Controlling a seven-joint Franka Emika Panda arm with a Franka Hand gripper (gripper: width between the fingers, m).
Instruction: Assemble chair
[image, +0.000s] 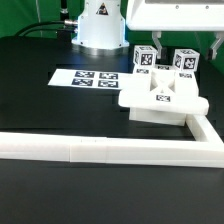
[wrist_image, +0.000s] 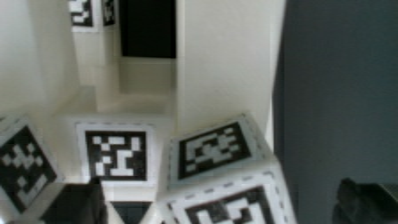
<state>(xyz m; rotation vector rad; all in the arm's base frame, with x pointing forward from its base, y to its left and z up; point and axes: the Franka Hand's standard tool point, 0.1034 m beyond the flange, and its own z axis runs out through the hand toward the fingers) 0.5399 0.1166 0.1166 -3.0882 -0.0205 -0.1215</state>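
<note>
The claw (wrist_image: 231, 205) is hanging with its jaws spread wide, gripping nothing; only its dark fingertips (wrist_image: 80, 198) are showing at the edge of the wrist view. Directly beneath it the chair (image: 160, 97) is sitting on the black table (image: 50, 105), its right tagged white block standing between the fingers. Off to one side of the claw, the marker board (image: 88, 77) is lying flat. In front of the chair, the rail (image: 100, 150) is running along the table, touching the chair's base.
</note>
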